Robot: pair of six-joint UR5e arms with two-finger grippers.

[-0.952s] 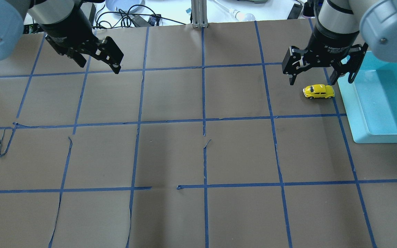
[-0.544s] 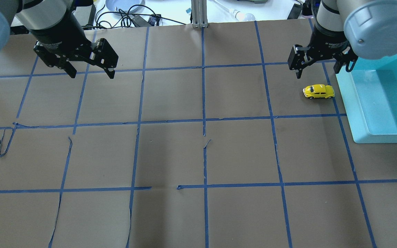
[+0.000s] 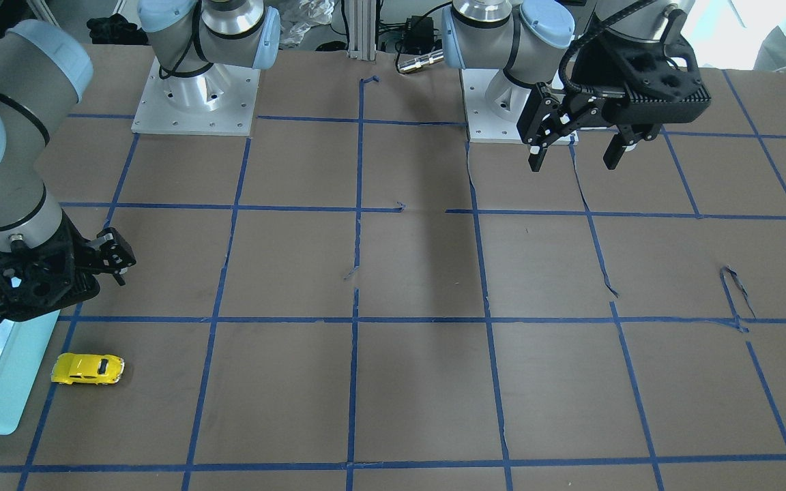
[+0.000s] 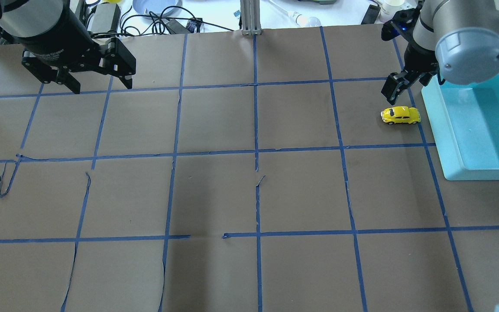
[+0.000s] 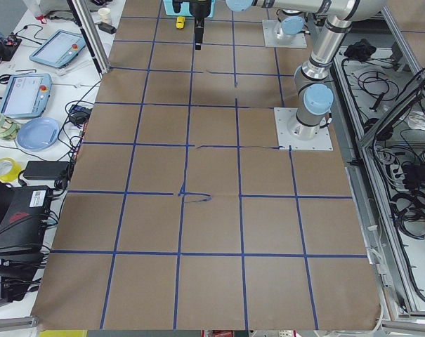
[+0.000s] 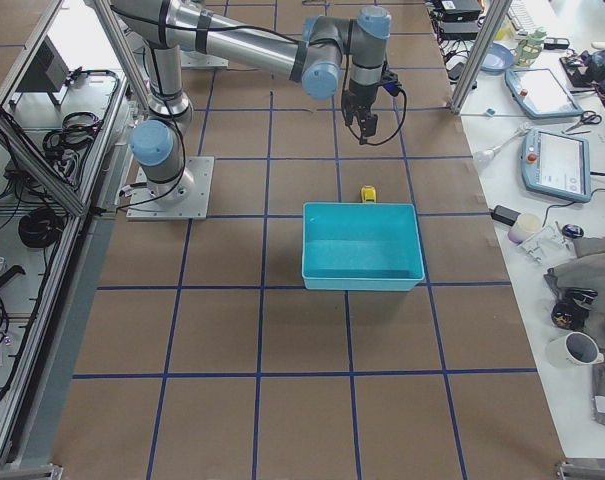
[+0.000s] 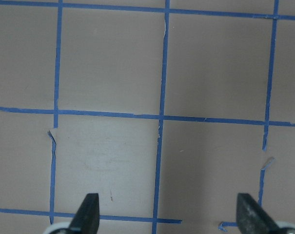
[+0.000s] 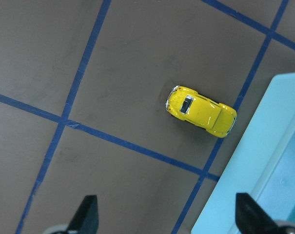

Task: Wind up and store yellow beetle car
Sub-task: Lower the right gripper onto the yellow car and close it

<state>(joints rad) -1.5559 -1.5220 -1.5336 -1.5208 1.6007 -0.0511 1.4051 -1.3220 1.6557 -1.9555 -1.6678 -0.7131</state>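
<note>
Noted right gripper [image 8: 167,217] spread wide, empty, above table. Found car [image 8: 201,111] on wheels ahead of fingertips, not between them, one end just beside bin [image 4: 442,130]. Judged wide spread meant to straddle body for wind-up grasp. Logged left gripper [image 7: 167,214] wide, empty, well apart from car.
</note>
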